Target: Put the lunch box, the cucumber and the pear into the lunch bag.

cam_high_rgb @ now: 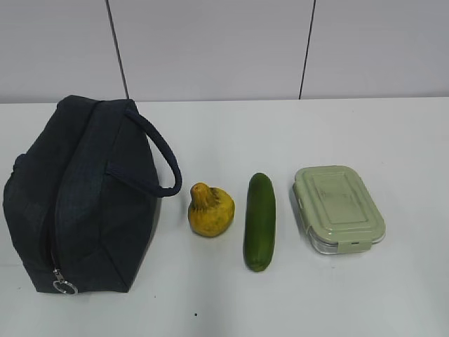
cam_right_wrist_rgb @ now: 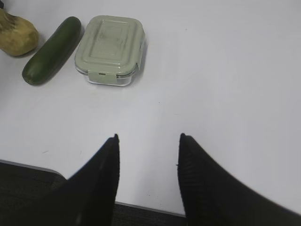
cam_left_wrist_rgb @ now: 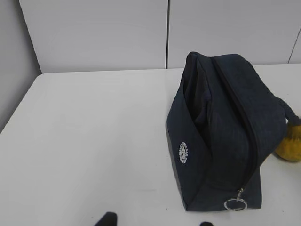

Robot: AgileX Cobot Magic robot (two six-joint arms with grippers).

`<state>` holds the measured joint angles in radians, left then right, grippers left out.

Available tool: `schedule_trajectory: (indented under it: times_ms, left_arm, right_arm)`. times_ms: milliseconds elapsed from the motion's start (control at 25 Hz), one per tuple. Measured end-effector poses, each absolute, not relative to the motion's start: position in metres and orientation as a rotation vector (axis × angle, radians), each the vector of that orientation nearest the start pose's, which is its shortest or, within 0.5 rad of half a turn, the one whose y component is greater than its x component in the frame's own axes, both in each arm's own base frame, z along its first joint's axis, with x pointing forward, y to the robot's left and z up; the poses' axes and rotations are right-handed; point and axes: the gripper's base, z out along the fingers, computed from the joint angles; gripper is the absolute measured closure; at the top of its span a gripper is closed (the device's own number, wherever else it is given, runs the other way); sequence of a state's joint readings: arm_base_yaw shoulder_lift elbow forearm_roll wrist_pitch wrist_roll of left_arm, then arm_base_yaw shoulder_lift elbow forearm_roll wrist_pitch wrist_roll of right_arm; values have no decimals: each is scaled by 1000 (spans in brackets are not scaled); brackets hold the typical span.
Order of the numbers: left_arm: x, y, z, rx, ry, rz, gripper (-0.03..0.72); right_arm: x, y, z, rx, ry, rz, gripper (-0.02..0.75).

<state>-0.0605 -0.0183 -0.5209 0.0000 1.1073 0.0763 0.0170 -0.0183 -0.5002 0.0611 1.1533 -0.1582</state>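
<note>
Zipped navy lunch bag, pear, cucumber, lidded lunch box abreast.

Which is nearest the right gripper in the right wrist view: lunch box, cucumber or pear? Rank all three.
From the right gripper:
1. Lunch box, ahead, slightly left.
2. Cucumber, left of the box.
3. Pear, far left corner, partly cut off.
</note>
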Motion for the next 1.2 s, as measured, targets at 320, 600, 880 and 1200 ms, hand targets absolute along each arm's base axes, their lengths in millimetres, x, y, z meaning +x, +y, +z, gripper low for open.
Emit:
schedule_trajectory:
  times_ms: [320,600,880,1200]
  left_arm:
    - [-12,1,279,140,2047,10,372]
    - [-12,1,279,140,2047,10,386]
    - [-12,1,279,140,2047,10,402]
    - [-12,1,279,140,2047,10,423]
  right_arm:
    - [-12,5,270,-192,2108,-10,406]
    - [-12,5,270,-192,2108,-10,406]
    - [-12,5,270,-192,2108,-10,406]
    - [-12,5,270,-192,2108,-10,406]
